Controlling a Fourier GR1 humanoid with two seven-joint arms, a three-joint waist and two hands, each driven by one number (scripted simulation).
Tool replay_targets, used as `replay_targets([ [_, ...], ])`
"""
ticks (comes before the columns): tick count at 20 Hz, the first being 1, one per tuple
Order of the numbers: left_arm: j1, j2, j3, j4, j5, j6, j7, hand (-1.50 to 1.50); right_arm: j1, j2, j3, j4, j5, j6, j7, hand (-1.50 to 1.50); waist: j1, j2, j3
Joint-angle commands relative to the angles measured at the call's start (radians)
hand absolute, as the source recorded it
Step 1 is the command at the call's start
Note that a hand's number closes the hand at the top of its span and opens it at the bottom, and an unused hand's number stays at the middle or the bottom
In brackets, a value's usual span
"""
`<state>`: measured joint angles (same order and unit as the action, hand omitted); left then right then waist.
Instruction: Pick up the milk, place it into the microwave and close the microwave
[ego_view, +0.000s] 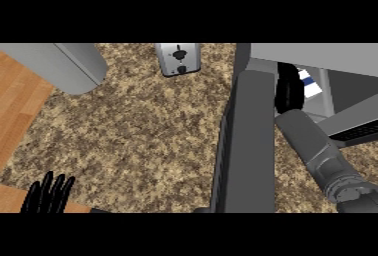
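Note:
The microwave (347, 60) stands at the right with its dark grey door (247, 145) swung open toward me, seen edge-on. My right forearm reaches past the door into the cavity. The right hand (289, 92) is curled round the white and blue milk carton (310, 85), which shows only partly beside the fingers, inside the microwave opening. My left hand (48, 196) rests open at the lower left edge, fingers up, far from the milk.
A silver toaster (178, 58) sits at the back of the speckled counter (140, 135). A grey rounded appliance (70, 65) stands at the back left. The counter's edge and wooden floor (18, 105) lie at the left.

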<state>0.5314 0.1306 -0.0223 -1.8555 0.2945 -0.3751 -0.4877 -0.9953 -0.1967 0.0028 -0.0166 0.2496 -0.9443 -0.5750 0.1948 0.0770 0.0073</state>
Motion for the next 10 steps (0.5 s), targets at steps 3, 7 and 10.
replay_targets([
  [3,-0.024,0.009,0.024,-0.002,-0.004,0.005,-0.014,-1.5,-0.027,0.034,0.007,0.001,0.007,0.119,-0.006,-1.5,-0.006,-0.002,0.001],
  [7,-0.001,0.003,0.023,0.013,-0.005,0.001,-0.027,-1.5,-0.015,0.075,-0.05,-0.057,-0.052,0.186,-0.049,-1.5,-0.03,-0.012,0.002],
  [10,0.007,-0.006,0.007,0.023,-0.009,-0.005,-0.028,-1.5,-0.009,0.093,-0.091,-0.096,-0.094,0.246,-0.095,-1.5,-0.047,-0.017,0.001],
])
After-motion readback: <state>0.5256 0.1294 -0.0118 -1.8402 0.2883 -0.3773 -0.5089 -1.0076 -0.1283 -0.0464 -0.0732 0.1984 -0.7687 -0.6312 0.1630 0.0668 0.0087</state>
